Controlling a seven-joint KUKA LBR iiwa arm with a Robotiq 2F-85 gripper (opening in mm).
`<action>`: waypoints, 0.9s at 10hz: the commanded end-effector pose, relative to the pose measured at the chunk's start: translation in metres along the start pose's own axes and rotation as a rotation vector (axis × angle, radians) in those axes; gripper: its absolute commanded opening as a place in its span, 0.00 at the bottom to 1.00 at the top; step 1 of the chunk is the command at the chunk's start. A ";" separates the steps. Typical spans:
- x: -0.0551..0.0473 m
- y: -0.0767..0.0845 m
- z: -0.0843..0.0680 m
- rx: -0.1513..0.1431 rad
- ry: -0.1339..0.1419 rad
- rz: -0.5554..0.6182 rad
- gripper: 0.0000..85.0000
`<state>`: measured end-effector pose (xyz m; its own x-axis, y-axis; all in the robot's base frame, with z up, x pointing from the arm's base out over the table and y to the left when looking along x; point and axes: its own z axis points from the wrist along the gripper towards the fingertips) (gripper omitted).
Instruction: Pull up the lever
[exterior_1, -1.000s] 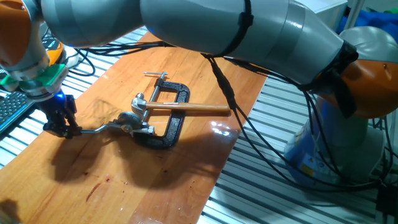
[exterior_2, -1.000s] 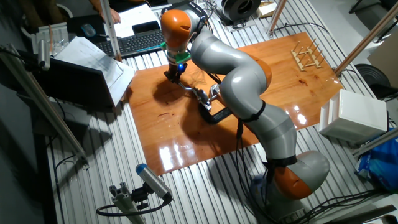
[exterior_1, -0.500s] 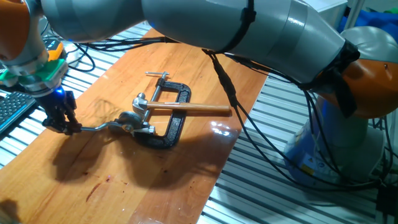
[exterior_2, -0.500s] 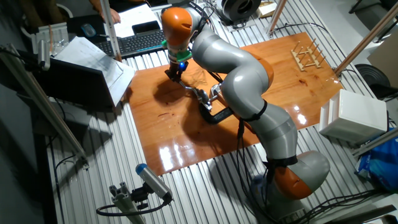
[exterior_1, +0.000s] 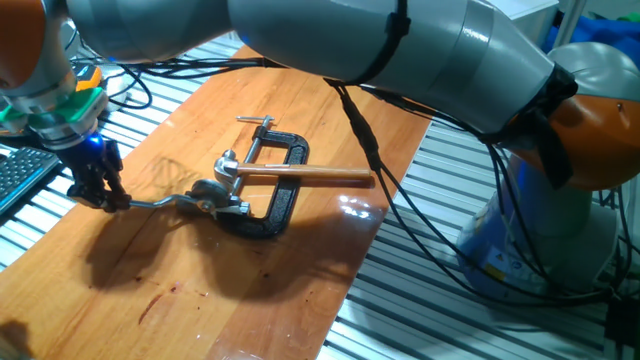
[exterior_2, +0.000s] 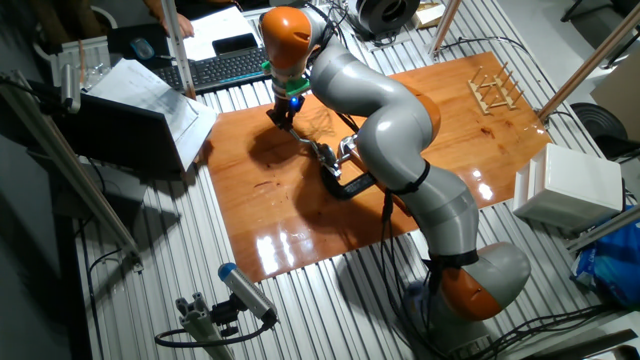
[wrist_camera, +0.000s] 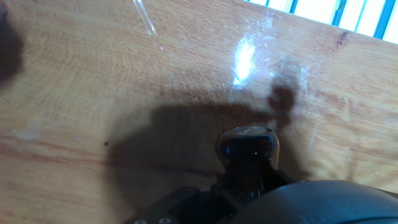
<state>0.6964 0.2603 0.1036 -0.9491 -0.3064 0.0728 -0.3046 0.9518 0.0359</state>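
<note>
**Gripping the lever's end at the left of the board**

Clamping down at the left side of the wooden board (exterior_1: 230, 290), the gripper (exterior_1: 103, 196) has its dark fingers pinched around the outer end of the lever (exterior_1: 160, 205). The knob itself is hidden inside the fingers, so only the thin bent silver arm shows, running right from the fingertips to the silver mechanism (exterior_1: 215, 195) near the board's middle. That arm sits raised, well above the wood, with its shadow well apart from it.

The mechanism is held by a black C-clamp (exterior_1: 280, 195), its thin T-bar screw reaching toward the far side. A hammer's wooden handle sticks out to the right from its own silver head, lying across the clamp's frame.

From the other fixed view, the gripper (exterior_2: 281, 113) sits at the far left part of the board (exterior_2: 300, 230), the big grey arm (exterior_2: 390, 130) arching over the clamp. A small wooden rack (exterior_2: 493, 90) stands well apart at the far right of the board.

The hand view is blurred: dark gripper body at the bottom, a rounded dark piece with a metallic rim (wrist_camera: 247, 146) above the wood, and shadow around it.
</note>
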 end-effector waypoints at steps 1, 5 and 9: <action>0.001 0.001 -0.002 0.002 0.004 0.000 0.00; 0.007 0.002 -0.012 -0.002 0.016 0.010 0.00; 0.009 0.002 -0.015 -0.010 0.020 0.014 0.00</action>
<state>0.6880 0.2589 0.1195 -0.9513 -0.2938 0.0934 -0.2909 0.9558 0.0439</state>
